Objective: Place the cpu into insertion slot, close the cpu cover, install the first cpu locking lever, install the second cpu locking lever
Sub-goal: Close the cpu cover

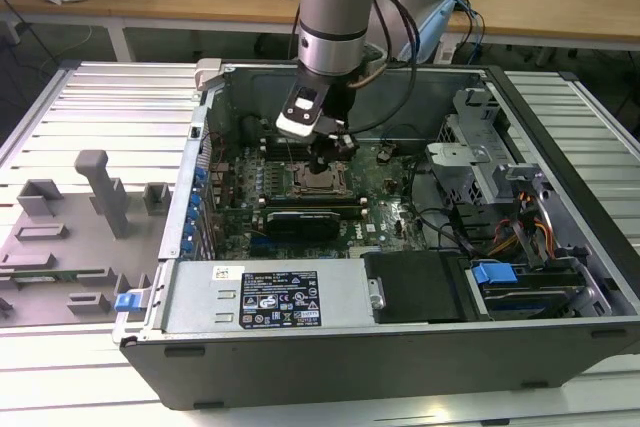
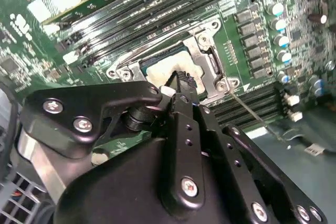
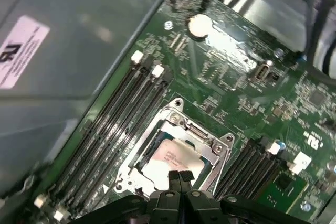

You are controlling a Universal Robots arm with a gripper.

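Your gripper [image 3: 178, 177] has its jaws pinched together on nothing, tips right over the cpu [image 3: 170, 158], which sits in the socket with the cpu cover [image 3: 197, 129] framing it. I'd treat that chip as light, stiff and fragile, so edges only, and push the thin cover by its rim. Beyond it, the motherboard [image 3: 236, 93] is crowded and sits deep in the open computer case [image 1: 400, 362], so room is tight.

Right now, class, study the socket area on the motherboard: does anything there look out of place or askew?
One thing: in the second wrist view a thin metal lever sticks out slantwise from the socket's corner across the dark slots, not tucked along the cpu cover. The cpu itself sits flat and square.
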